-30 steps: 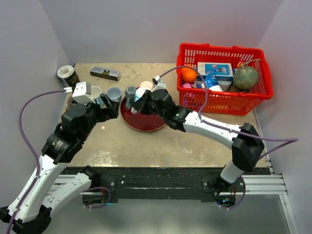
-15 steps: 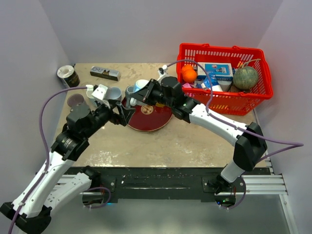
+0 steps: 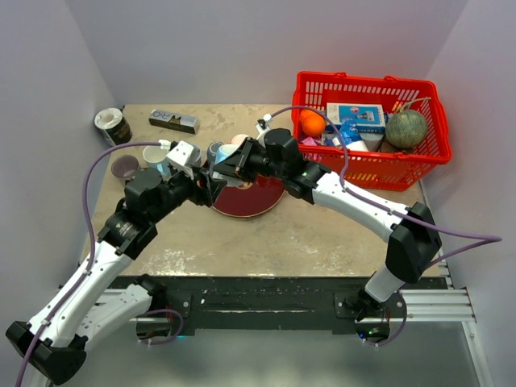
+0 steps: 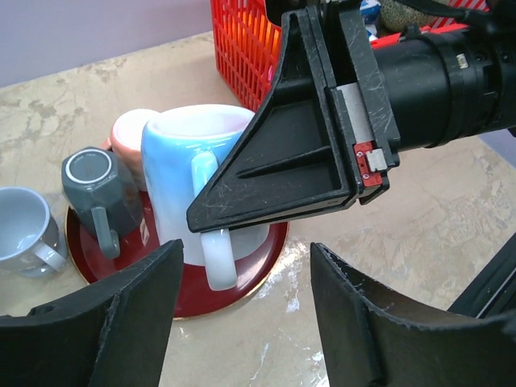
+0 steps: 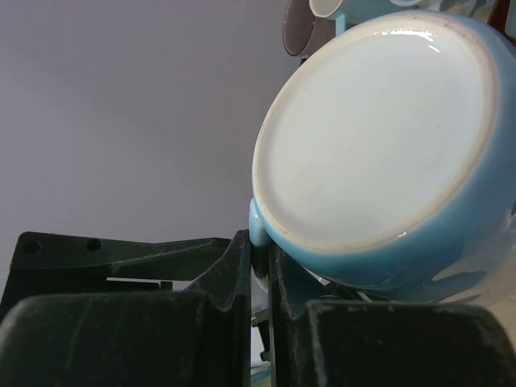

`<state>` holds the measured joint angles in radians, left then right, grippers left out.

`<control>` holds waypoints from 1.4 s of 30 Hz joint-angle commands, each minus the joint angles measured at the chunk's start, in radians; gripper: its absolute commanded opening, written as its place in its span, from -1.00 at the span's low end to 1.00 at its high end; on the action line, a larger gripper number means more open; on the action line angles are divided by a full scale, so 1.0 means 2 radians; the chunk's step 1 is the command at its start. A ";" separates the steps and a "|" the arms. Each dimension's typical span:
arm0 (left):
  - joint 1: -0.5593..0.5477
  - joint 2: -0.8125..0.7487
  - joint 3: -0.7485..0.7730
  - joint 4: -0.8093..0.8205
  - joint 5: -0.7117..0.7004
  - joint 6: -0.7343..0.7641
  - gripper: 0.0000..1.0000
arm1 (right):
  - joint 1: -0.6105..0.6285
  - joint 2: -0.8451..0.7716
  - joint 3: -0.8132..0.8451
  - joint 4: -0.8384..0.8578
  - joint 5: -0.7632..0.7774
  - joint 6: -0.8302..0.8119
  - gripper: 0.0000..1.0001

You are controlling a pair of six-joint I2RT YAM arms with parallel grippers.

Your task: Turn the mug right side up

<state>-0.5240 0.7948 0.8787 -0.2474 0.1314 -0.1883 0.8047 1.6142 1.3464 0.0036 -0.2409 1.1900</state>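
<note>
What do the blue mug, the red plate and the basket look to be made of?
Blue mug: likely glazed ceramic; glossy, with a bare-looking foot ring underneath. Red plate: probably glazed ceramic; shiny, gold rim. Basket: red moulded plastic lattice.

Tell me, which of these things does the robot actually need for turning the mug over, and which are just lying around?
In the job: blue mug, held by its handle in the right gripper; left gripper, open, facing it.

Lying about: red plate, grey mug, pink cup, pale mug, purple mug, red basket, melon, orange.
</note>
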 commanded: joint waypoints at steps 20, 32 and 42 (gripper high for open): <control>0.000 0.047 -0.024 0.025 0.026 -0.014 -0.07 | 0.000 -0.044 0.032 0.052 -0.023 0.015 -1.00; 0.000 0.052 -0.033 0.048 -0.004 -0.032 -0.40 | 0.000 -0.040 0.029 0.047 -0.021 0.009 -1.00; 0.000 0.067 -0.037 0.075 0.015 -0.055 -0.62 | 0.001 -0.036 0.022 0.053 -0.029 0.009 -1.00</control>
<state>-0.5194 0.9127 0.8135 -0.1707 0.1246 -0.2619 0.8043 1.6108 1.3464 -0.0162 -0.2577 1.2110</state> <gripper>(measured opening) 0.284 0.074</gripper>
